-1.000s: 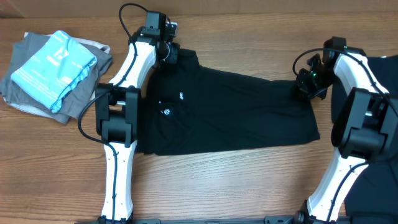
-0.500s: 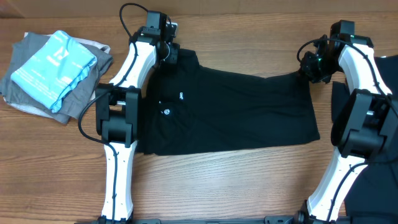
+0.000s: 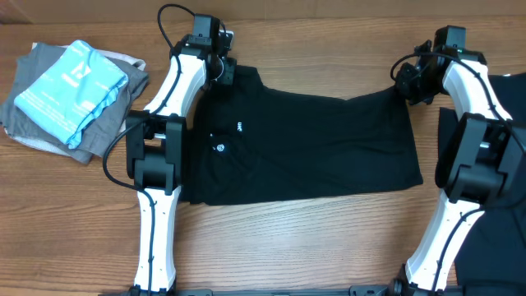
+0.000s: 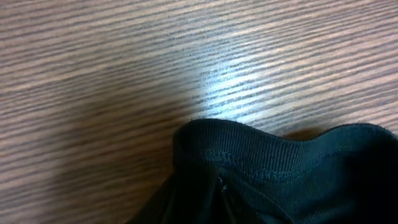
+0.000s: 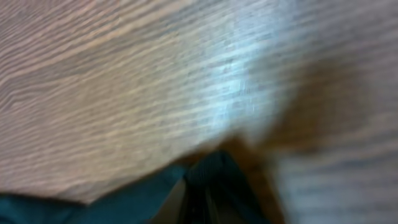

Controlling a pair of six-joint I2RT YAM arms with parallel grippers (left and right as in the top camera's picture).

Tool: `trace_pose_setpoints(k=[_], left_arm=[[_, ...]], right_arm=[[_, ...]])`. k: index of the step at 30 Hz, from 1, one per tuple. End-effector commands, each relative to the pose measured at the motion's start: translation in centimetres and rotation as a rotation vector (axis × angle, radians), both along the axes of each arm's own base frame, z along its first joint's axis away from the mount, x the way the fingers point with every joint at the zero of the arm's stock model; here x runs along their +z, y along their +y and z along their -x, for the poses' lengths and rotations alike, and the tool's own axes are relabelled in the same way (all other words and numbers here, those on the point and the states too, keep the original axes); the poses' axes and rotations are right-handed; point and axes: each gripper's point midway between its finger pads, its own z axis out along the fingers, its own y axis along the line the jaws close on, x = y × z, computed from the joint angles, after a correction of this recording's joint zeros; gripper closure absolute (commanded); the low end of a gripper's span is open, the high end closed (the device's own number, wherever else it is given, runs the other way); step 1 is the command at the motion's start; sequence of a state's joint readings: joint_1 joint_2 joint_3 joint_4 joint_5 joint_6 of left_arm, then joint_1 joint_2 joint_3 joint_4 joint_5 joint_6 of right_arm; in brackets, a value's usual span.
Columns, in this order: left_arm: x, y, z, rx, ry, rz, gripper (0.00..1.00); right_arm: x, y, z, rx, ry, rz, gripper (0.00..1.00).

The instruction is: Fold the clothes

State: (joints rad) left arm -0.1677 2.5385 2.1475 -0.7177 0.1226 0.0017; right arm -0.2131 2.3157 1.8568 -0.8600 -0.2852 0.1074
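A black T-shirt (image 3: 312,144) with small white lettering lies spread across the middle of the table. My left gripper (image 3: 222,70) is part open at its far left corner; the left wrist view shows the ribbed black hem (image 4: 261,149) bunched at the jaws. My right gripper (image 3: 408,82) is shut on the shirt's far right corner, lifted a little; the right wrist view, blurred, shows a pinched black peak of cloth (image 5: 211,177). Another black garment (image 3: 493,123) lies at the right edge, partly behind my right arm.
A folded stack lies at the far left: a light blue garment (image 3: 72,86) on top of a grey one (image 3: 33,123). Bare wooden tabletop (image 3: 312,238) runs along the front.
My right gripper has moved toward the table's far edge, pulling the shirt's right corner up and stretching the far edge. The left gripper has stayed put.
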Motion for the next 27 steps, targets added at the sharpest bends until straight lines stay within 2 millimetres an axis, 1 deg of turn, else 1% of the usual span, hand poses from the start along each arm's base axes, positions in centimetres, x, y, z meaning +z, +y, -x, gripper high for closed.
trace_pose_setpoints(k=[1,2,3,6,8,9,11,12,14,15,16,17,18,20,24,27], left_arm=[[-2.8,1.5,1.7,0.032,0.089,-0.038,0.79],[-2.8,1.5,1.7,0.032,0.091,-0.038,0.78],[-2.8,1.5,1.8,0.032,0.094,-0.038,0.78],[-2.9,1.5,1.9,0.032,0.100,-0.040,0.78],[-2.9,1.5,2.0,0.032,0.102,-0.040,0.81],[-2.9,1.5,2.0,0.032,0.102,-0.040,0.85],[-2.9,1.5,2.0,0.032,0.103,-0.040,0.92],[-2.9,1.5,2.0,0.032,0.102,-0.040,0.94],[-2.9,1.5,2.0,0.032,0.102,-0.040,0.94],[-2.9,1.5,2.0,0.032,0.102,-0.040,0.93],[-2.9,1.5,2.0,0.032,0.102,-0.040,0.88],[-2.9,1.5,2.0,0.032,0.102,-0.039,0.81],[-2.9,1.5,2.0,0.032,0.102,-0.039,0.80],[-2.9,1.5,2.0,0.032,0.102,-0.039,0.79],[-2.8,1.5,1.9,0.032,0.099,-0.039,0.77],[-2.8,1.5,1.8,0.032,0.094,-0.039,0.75]], right_arm=[[-0.7,0.5,-0.9,0.012,-0.021,-0.001,0.82],[-0.7,0.4,-1.1,0.012,-0.031,0.001,0.75],[-0.6,0.4,-1.3,0.012,-0.038,0.003,0.71],[-0.5,0.4,-1.5,0.012,-0.049,0.005,0.69],[-0.6,0.4,-1.3,0.012,-0.040,0.003,0.70],[-0.6,0.4,-1.2,0.012,-0.033,0.001,0.77],[-0.7,0.5,-1.0,0.012,-0.025,0.000,0.95],[-0.7,0.5,-0.9,0.012,-0.022,-0.001,0.96],[-0.8,0.5,-0.8,0.012,-0.015,-0.002,0.96],[-0.8,0.5,-0.7,0.012,-0.013,-0.003,0.94],[-0.8,0.5,-0.7,0.012,-0.010,-0.003,0.78],[-0.8,0.5,-0.6,0.012,-0.007,-0.004,0.64],[-0.9,0.5,-0.5,0.010,-0.003,-0.005,0.53],[-0.9,0.5,-0.3,0.009,0.007,-0.007,0.50],[-0.8,0.6,0.2,0.008,0.031,-0.013,0.50],[-0.5,1.0,0.7,0.014,0.053,-0.040,0.50]])
